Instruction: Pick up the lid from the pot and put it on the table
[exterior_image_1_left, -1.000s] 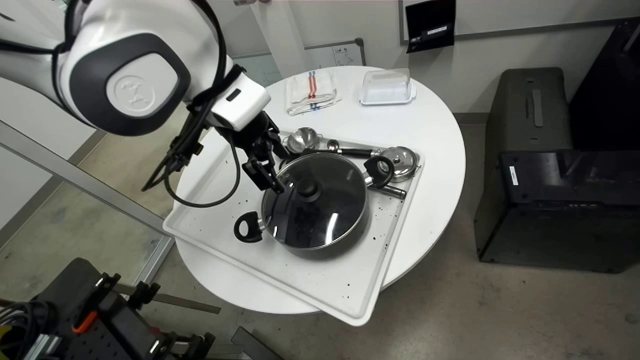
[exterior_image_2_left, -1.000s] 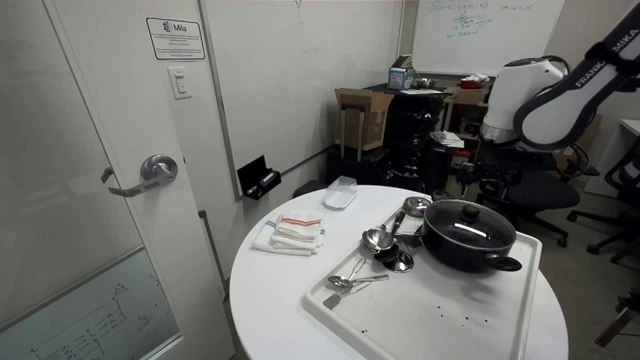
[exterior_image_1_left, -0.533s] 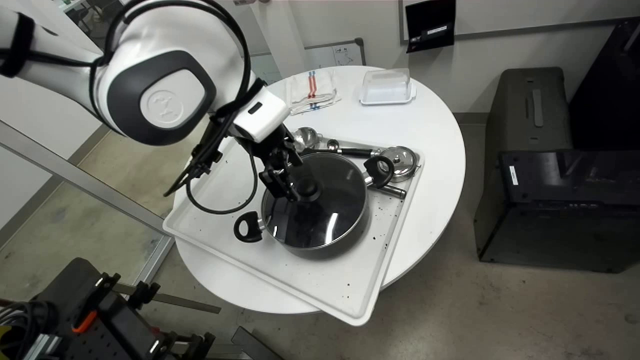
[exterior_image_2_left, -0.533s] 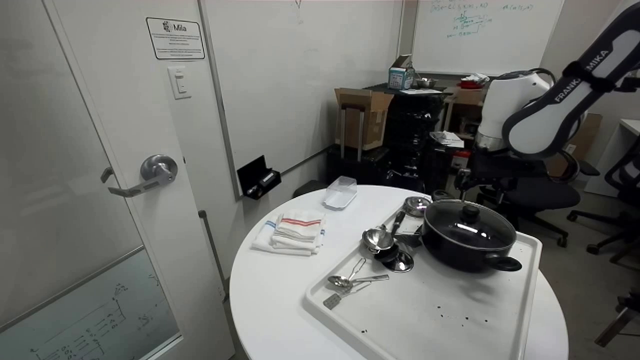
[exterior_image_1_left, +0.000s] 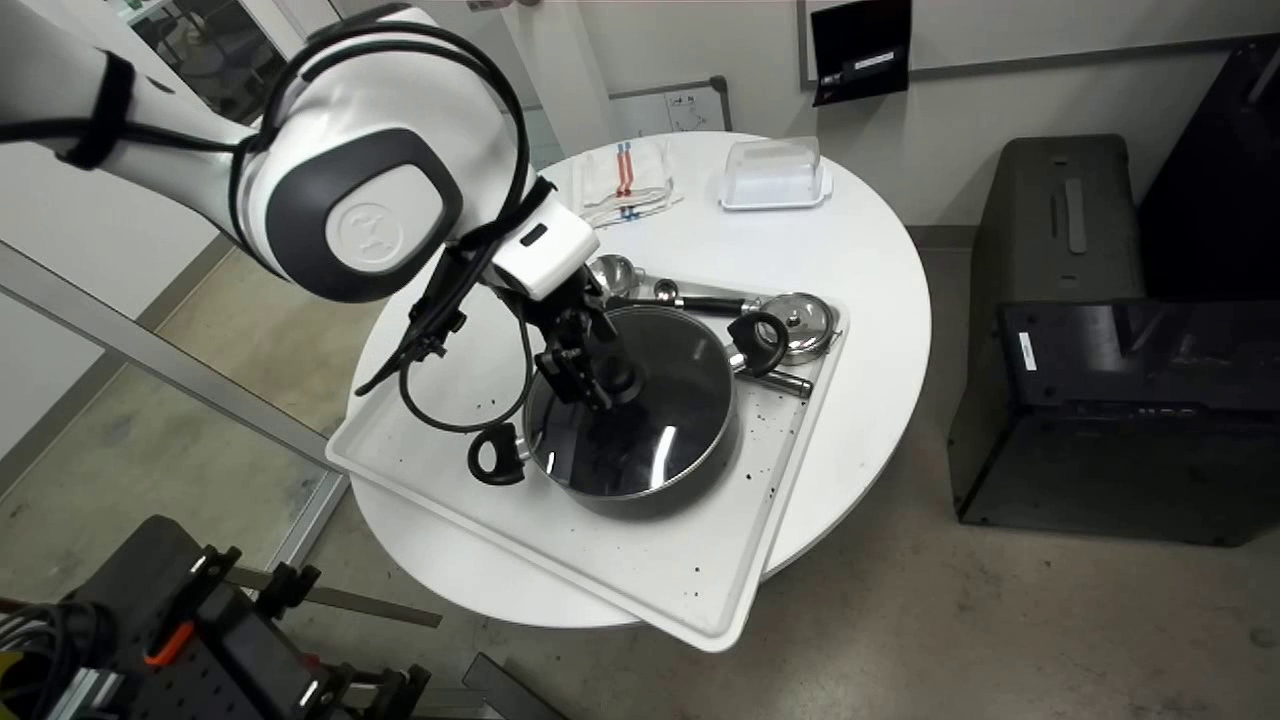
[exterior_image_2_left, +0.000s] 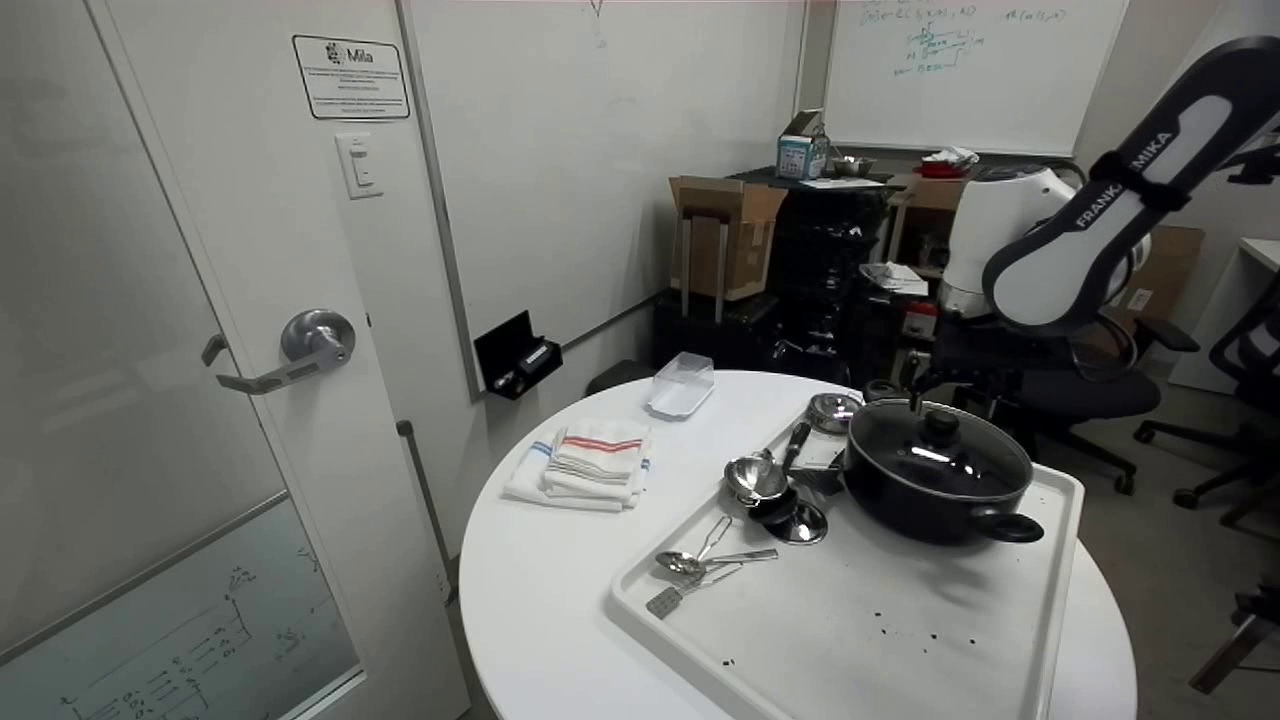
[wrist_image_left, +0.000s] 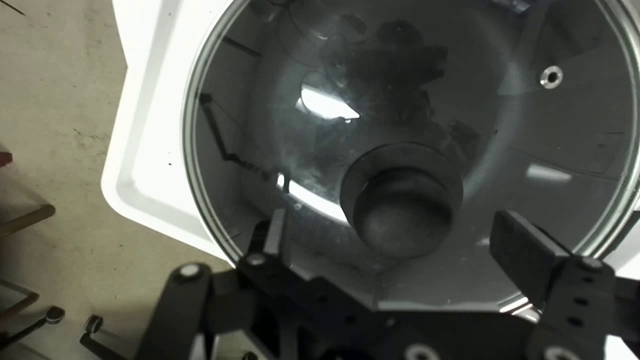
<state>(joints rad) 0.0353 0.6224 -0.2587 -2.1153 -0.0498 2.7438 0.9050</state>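
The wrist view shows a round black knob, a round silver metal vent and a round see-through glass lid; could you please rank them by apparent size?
1. Lid, partly out of frame
2. Knob
3. Vent

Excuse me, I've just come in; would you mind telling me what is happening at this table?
The robot arm is apparently about to lift a glass lid off a black pot. Its open gripper is close to the lid's dark knob, but is not gripping it. The lid sits on the pot, which stands on a white tray on the round table.
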